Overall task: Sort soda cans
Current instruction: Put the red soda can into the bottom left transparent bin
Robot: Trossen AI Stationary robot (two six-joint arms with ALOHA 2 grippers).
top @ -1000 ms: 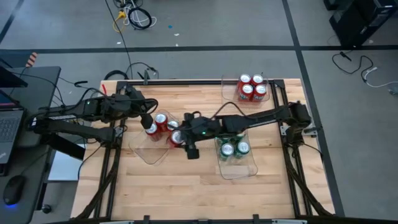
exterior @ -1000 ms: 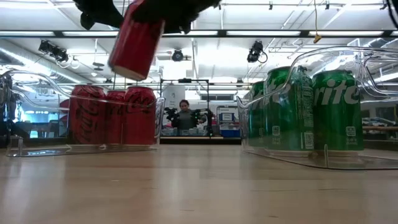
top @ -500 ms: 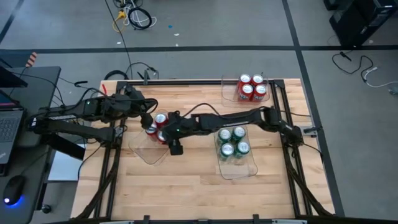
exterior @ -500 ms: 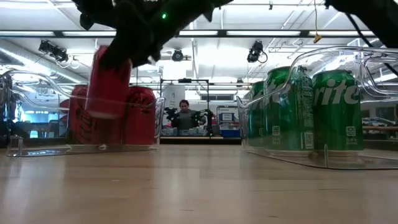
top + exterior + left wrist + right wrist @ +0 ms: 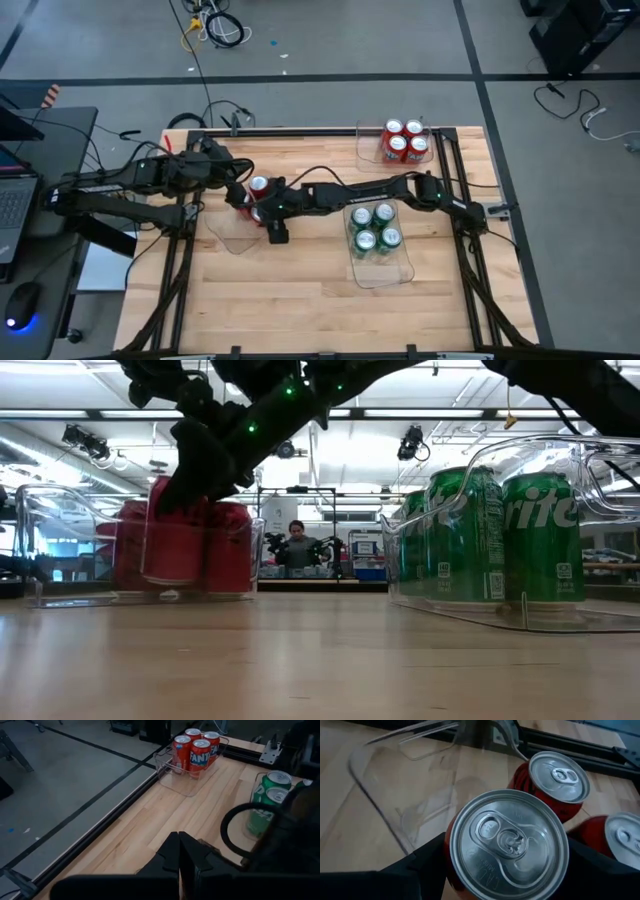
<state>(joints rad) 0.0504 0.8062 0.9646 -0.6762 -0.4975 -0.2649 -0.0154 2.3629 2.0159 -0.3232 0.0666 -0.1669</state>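
My right gripper [image 5: 268, 208] reaches across from the table's right side. It is shut on a red soda can [image 5: 172, 530] inside the clear left bin [image 5: 228, 243]. Other red cans [image 5: 258, 185] stand upright on that bin's floor beside it [image 5: 559, 775]. My left gripper [image 5: 238, 194] hovers at the bin's far left side, fingers shut [image 5: 179, 854]. Several green cans [image 5: 376, 228] stand in the middle bin [image 5: 500, 530]. More red cans [image 5: 404, 140] stand in the far right bin. My right gripper pinches the red can between its two fingers [image 5: 422, 865], one on either side of the upper body just under the silver top [image 5: 509, 842], coming from above. The can is upright, its base [image 5: 170, 578] low inside the bin; whether it rests on the floor I cannot tell. My left gripper does not touch the bin wall.
The near quarter of the wooden table [image 5: 300, 300] holds nothing I can see. Black frame rails [image 5: 470, 250] run along the table's sides. A laptop and mouse [image 5: 22, 300] sit on a desk to the left. A person [image 5: 296, 545] is far behind the table.
My right gripper has carried the red can toward the table's left edge and down, from above the bin's right side into the left bin. The can hung tilted then and stands upright now. The left bin has shifted a little on the table.
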